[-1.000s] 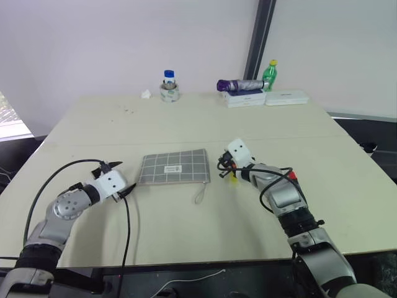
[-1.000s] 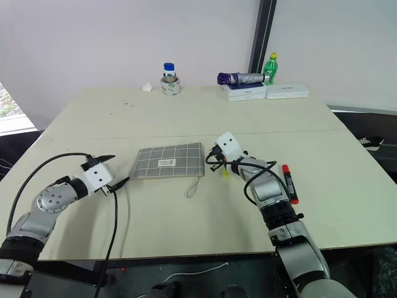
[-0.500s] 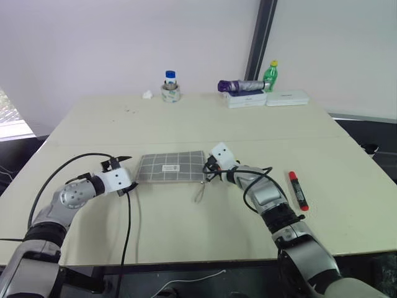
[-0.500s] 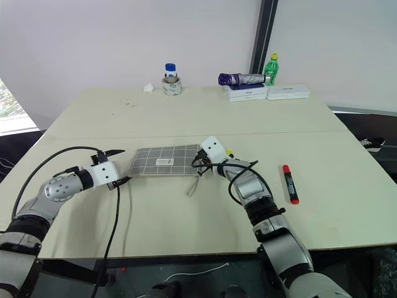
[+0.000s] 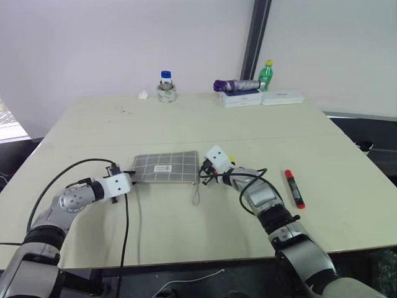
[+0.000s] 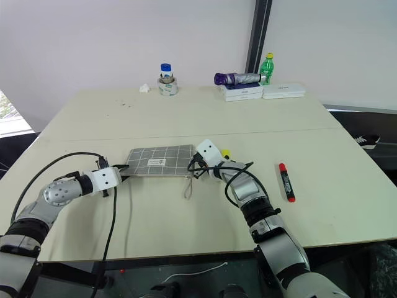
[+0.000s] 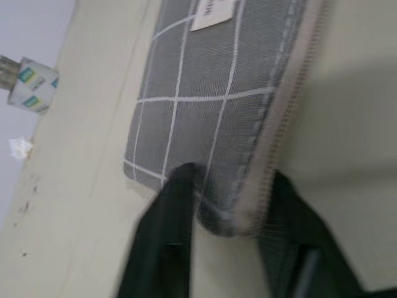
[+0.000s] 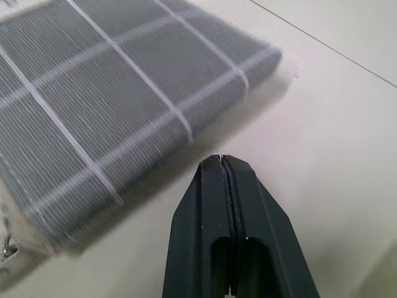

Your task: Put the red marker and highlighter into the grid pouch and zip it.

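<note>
far edge: jar (image 5: 165, 89) | umbrella (image 5: 236, 85) | green bottle (image 5: 265, 74) | boxes (image 5: 282, 97)
</note>
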